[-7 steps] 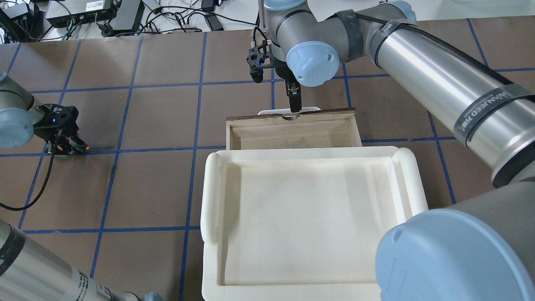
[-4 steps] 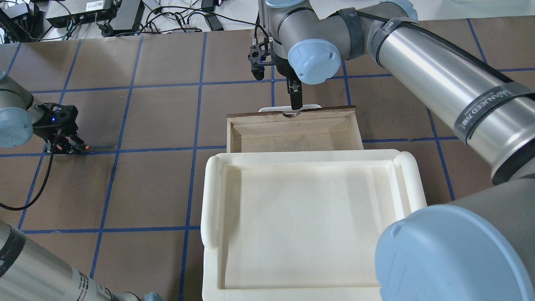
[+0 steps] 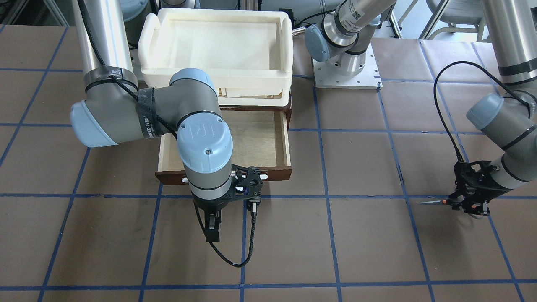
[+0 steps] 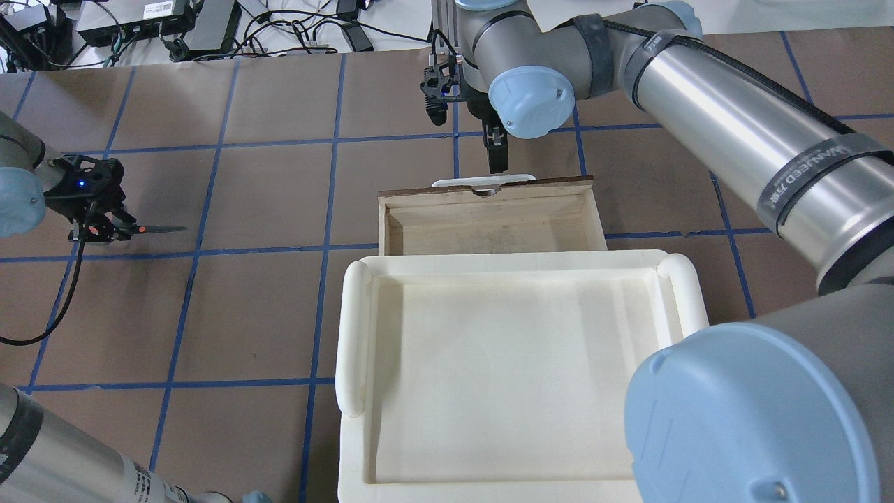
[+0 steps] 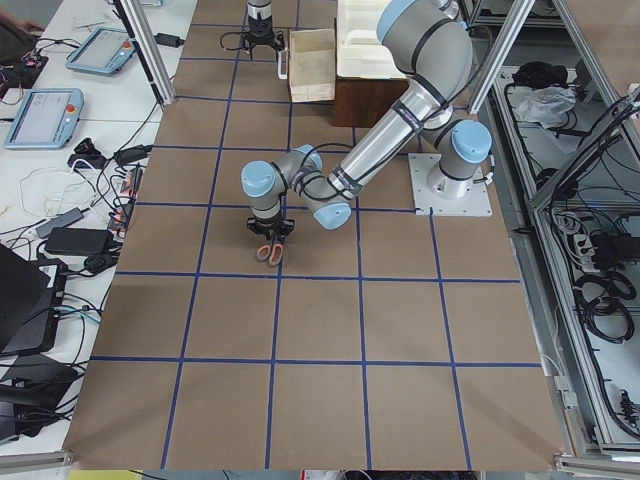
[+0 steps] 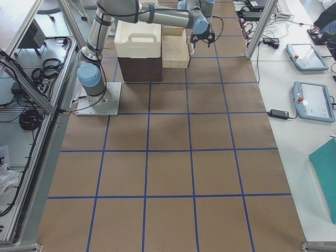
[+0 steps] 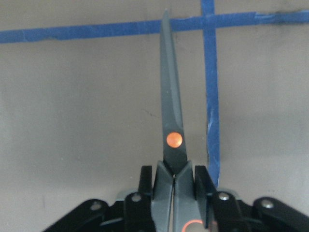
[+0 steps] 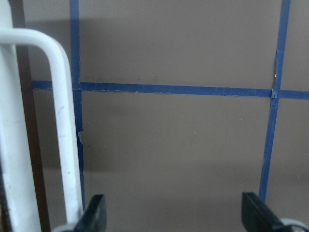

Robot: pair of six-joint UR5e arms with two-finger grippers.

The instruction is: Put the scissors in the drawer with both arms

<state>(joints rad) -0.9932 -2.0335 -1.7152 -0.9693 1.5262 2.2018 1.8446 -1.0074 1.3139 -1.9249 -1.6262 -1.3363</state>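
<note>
Got the scissors [image 7: 172, 125] pinched by the handles in the left gripper [image 4: 105, 229], blades shut and pointing towards the drawer [image 4: 383, 223]. Sitting well apart from the drawer, out on the left arm's side of it, low over the table [image 4: 265, 195]. Lifted clear, not touching.

Over at the drawer: pulled well out from under the tray [image 4: 353, 328], showing its pale floor. Hanging just beyond the drawer's handle [image 8: 60, 121] with the right gripper [image 8: 175, 215], fingers [image 8: 94, 215] spread wide, gripping nothing, clear of the bar.

So, by the look of it, done with the opening and on to the carry. Now for doing it well:

- Lift before travelling, so as not to drag the tips across the table.
- Hold firm on the handles; slim, and likely to swivel in a loose grip.
- Come in above the drawer's side wall, not into it.
- Aim for the middle of the drawer, with the blades along its longer side.
- Mind the tray's overhang at the drawer's back edge.
- Lower close to the floor before letting go, to avoid a bounce.
- Park the right gripper beside the handle, out of the path, ready for the push shut.
</note>
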